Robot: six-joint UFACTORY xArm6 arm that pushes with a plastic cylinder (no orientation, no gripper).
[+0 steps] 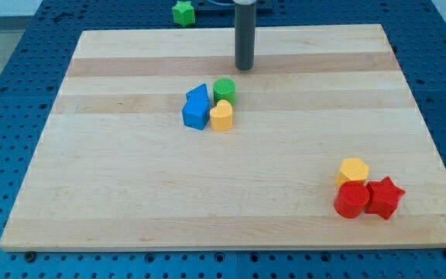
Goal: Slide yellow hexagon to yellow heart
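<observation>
Since the task asks for the yellow hexagon [353, 170] to reach the yellow heart [221, 115], it matters that the two sit well apart on the counter [114, 194]: the hexagon lies far toward the view's bottom right of my tip [244, 67], while the heart lies near it, just below and slightly to the view's left. The hexagon is hemmed in, touching a red cylinder-like block [351, 200] on its lower side, with a red star [384, 197] just beside that, so I judge a push toward the heart would best start from the hexagon's right or lower-right, though the red pieces crowd that side. The heart is also packed in, touching a blue block [197, 108] on its left and a green round block [224, 90] above it, the green one being the closest to my tip. A green star-like block [183, 12] sits off the counter, up and to the view's left of my tip. The rod stands upright, coming down from the view's top, its end resting on bare wood and touching no block. There is no gripper here, so nothing is held or clamped; the rod only pushes.
</observation>
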